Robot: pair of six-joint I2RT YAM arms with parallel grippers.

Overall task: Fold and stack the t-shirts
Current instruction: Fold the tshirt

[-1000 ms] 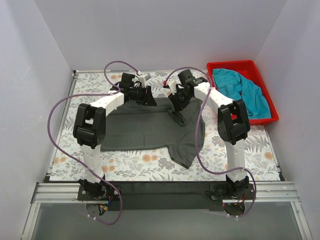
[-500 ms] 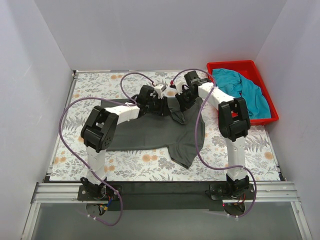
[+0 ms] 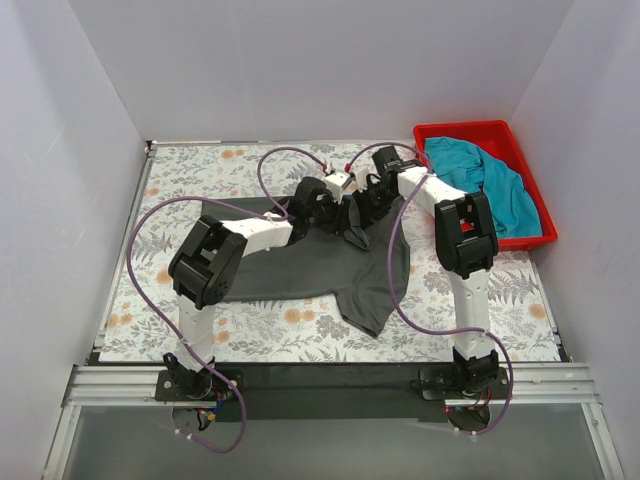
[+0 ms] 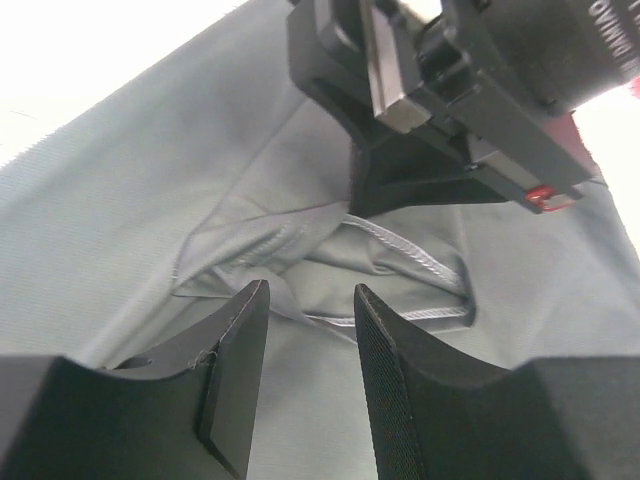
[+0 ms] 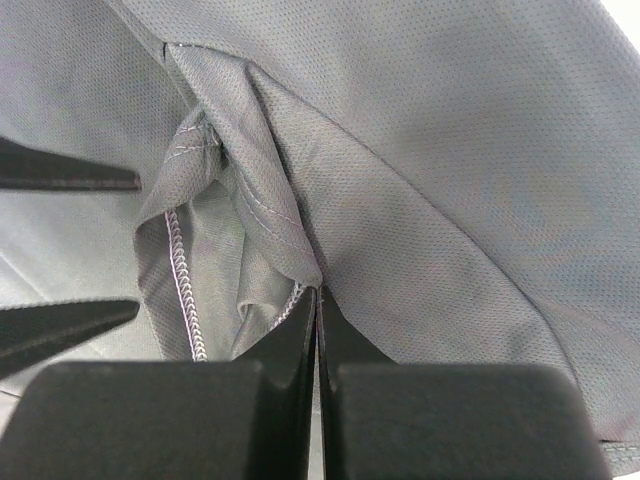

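- The dark grey t-shirt lies spread across the middle of the floral surface. It is mostly flat, with one part trailing toward the near edge on the right.
- Its far edge, near the middle of the surface, is bunched into a raised fold with a stitched hem showing.
- The right gripper has its jaws pressed fully together, with a ridge of the grey cloth pinched at the tips.
- The left gripper sits just beside the right one, facing it. Its jaws stand partly apart above the stitched fold and hold nothing.
- The teal t-shirt lies crumpled in the red bin at the far right corner, well apart from the grey one.
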